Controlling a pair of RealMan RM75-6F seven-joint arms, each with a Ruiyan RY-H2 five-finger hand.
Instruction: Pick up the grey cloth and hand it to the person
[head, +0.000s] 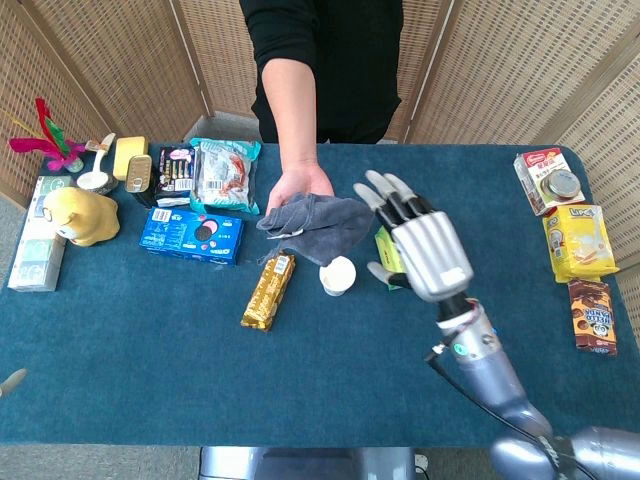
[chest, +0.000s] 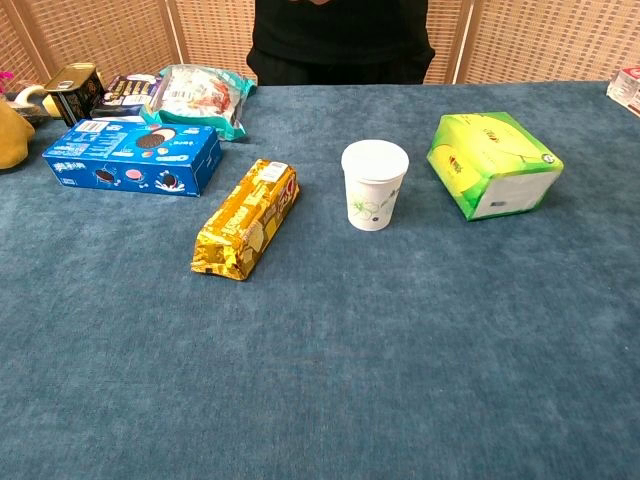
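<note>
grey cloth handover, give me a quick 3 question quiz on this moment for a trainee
1. True or false: the right hand grips the grey cloth.
2. Which item stands nearest the paper cup? A) gold snack bar B) blue biscuit box C) yellow toy
3. Fill in: the cloth lies on the person's ____.

Key: 1 false, its fingers are spread and clear of the cloth; 2 A; 3 hand.

matt grey cloth (head: 318, 217), glossy gold wrapper (chest: 247, 217)
</note>
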